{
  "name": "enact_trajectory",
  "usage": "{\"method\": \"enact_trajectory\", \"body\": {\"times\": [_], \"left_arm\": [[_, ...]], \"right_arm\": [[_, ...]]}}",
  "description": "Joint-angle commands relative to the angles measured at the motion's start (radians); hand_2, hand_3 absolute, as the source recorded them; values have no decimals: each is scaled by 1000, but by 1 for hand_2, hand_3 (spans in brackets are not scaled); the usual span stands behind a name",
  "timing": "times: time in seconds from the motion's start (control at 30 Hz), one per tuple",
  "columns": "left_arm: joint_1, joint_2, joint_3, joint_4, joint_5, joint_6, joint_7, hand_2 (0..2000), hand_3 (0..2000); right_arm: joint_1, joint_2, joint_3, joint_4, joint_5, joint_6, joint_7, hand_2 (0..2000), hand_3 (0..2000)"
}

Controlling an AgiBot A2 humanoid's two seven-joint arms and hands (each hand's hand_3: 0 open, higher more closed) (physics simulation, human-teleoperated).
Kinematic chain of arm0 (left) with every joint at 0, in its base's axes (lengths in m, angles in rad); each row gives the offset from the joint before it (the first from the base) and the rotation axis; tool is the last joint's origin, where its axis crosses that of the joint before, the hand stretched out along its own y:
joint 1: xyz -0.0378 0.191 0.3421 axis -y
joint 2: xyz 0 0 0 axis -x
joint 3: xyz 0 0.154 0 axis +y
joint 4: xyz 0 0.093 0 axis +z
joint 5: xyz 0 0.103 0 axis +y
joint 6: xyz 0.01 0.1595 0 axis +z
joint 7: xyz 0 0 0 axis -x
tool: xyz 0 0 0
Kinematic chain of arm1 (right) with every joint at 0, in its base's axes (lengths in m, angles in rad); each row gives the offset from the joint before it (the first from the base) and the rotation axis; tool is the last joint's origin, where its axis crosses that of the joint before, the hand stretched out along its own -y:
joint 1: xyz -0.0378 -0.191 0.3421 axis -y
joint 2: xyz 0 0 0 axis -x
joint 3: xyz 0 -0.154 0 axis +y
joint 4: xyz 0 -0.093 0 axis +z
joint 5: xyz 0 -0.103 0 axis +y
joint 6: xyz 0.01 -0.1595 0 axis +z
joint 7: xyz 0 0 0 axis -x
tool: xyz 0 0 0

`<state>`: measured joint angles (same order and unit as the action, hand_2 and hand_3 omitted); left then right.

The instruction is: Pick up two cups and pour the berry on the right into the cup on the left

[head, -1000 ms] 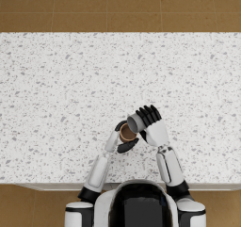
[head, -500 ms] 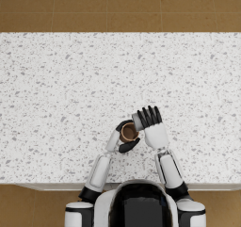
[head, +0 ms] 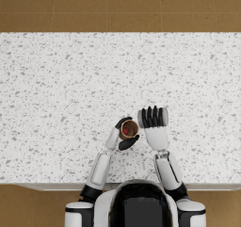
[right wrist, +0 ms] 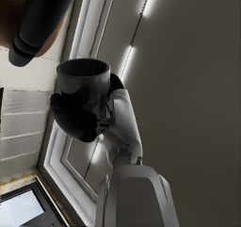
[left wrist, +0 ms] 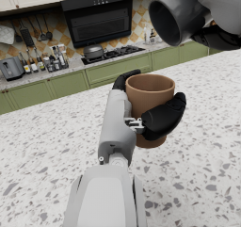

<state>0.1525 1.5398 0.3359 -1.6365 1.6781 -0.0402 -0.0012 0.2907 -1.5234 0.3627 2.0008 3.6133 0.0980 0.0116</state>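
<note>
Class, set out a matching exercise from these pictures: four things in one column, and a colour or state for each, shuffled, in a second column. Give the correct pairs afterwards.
Column 1
1. brown cup
2. grey cup
3. berry
4. counter

Column 2
A. white and speckled
B. tipped over on its side, held by the right hand
C. upright, held by the left hand
D. red, lying inside the brown cup

Pairs: 1-C, 2-B, 3-D, 4-A
</note>
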Motion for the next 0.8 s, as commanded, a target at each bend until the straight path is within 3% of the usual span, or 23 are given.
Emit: {"method": "enact_trajectory", "body": {"times": [0.03, 0.23, 0.8], "left_arm": [[10, 5, -6, -12, 0, 0, 1, 2000, 1280], [-9, -1, -4, -20, 0, 0, 1, 2000, 1280], [-21, -6, -6, -38, 0, 0, 1, 2000, 1280]], "right_arm": [[10, -12, -2, 8, 32, 0, 0, 2000, 1280], [-5, -11, -13, 0, 101, -3, 0, 2000, 1280], [-9, -13, -21, 0, 112, -3, 1, 2000, 1280]]}}
